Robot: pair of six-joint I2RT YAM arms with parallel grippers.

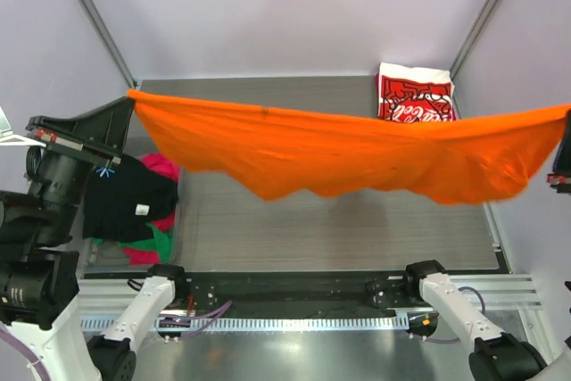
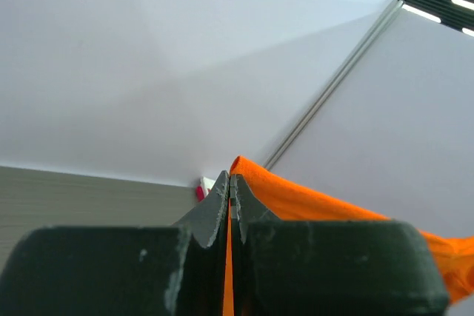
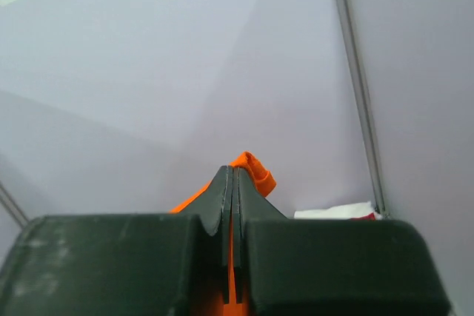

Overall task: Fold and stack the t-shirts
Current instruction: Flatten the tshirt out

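Observation:
The bright orange t-shirt [image 1: 357, 153] hangs stretched in the air across the table, sagging in the middle. My left gripper [image 1: 131, 98] is shut on its left end, high at the far left; the cloth [image 2: 311, 199] runs off between the jaws in the left wrist view. My right gripper [image 1: 566, 122] is shut on its right end at the frame's right edge; a bunched orange corner [image 3: 255, 170] sticks out past the tips. The folded red-and-white Coca-Cola t-shirt [image 1: 413, 95] lies at the back right of the table.
A heap of black [image 1: 125, 198], pink [image 1: 161, 165] and green [image 1: 159, 243] t-shirts lies at the table's left edge, under my left arm. The grey table [image 1: 339, 234] is walled by white panels with metal posts [image 1: 94, 15]. A cable rail runs along the near edge.

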